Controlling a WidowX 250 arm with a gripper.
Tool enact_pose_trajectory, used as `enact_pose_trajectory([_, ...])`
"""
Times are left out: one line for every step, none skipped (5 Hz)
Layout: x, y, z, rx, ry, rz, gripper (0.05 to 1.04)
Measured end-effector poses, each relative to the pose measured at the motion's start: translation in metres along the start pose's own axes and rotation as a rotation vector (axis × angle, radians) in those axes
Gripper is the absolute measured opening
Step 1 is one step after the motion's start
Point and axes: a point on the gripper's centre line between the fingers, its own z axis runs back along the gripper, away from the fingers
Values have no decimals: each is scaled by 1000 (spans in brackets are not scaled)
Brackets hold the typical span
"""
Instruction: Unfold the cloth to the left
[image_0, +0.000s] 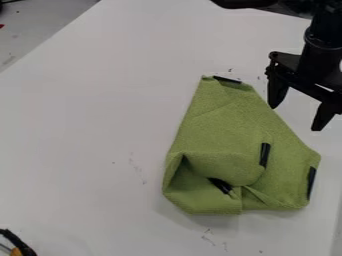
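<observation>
**Pincer Open Beside a Crumpled Green Cloth**

The pincer (296, 117), its fingers spread and nothing between them, hangs over the desk (87, 125) just beside the slanting upper-right edge of the cloth (217, 125). The cloth lies right of center in the camera view, narrow at the top, with a rounded flap (224, 165) doubled over its lower half and a hollow beneath the flap's left side. Black strips mark it, one (265, 155) at the flap's right end.

The fabric looks light and soft, likely to bend wherever it is pinched and hard to break. The flap's raised right end, near that strip, seems the best hold: a shallow pinch of the top layer, then a low draw leftward. Gripped too deep, both layers would probably come along, and the whole cloth could slide instead of opening.
</observation>
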Motion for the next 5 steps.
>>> enact_pose_trajectory([-5,0,-14,5,38,5,1000])
enact_pose_trajectory([-13,4,-25,32,33,63,1000])
enact_pose_trajectory([-17,5,-34,34,16,96,1000])
enact_pose_trajectory([-22,15,-44,14,4,125,1000])
enact_pose_trajectory([-26,18,-59,-4,22,134,1000])
